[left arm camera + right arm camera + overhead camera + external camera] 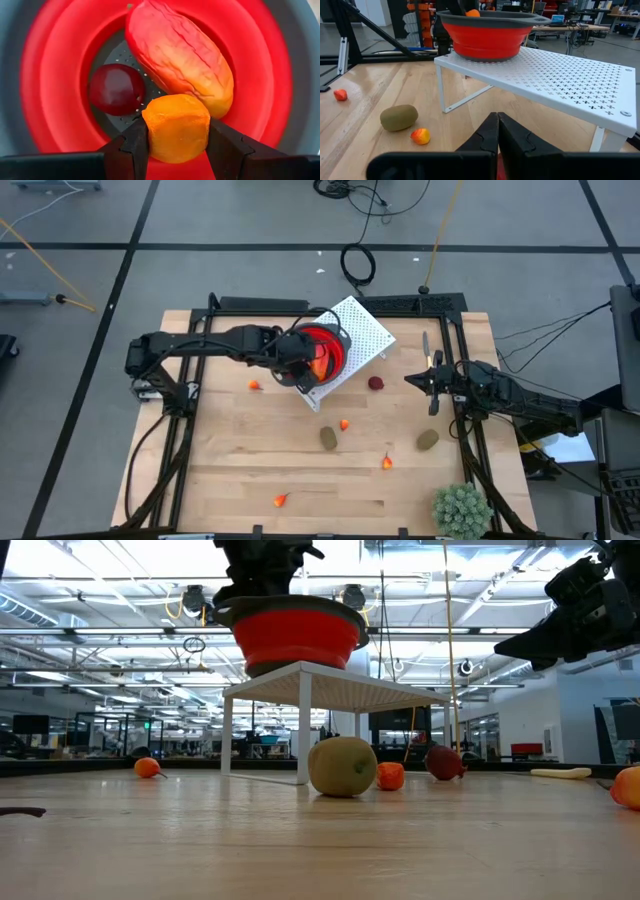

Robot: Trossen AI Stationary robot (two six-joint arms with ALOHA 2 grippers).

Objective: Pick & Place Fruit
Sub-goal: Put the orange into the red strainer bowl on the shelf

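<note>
A red bowl with a grey rim stands on a white perforated stand. Inside it lie a long red-orange fruit and a dark red ball. My left gripper hangs over the bowl, shut on a small orange fruit piece. On the table lie two brown-green ovals, another dark red ball and several tiny orange bits. My right gripper waits shut at the table's right edge, touching nothing. My left gripper pinches the orange piece by two opposite sides between its two fingers. The fingers slant steeply down from the table's left side. The piece hangs clear above the bowl's inside, just over the long red-orange fruit.
A spiky green plant stands at the near right corner. The stand's legs rise from the table's far middle. More orange bits lie at the left and toward the near edge.
</note>
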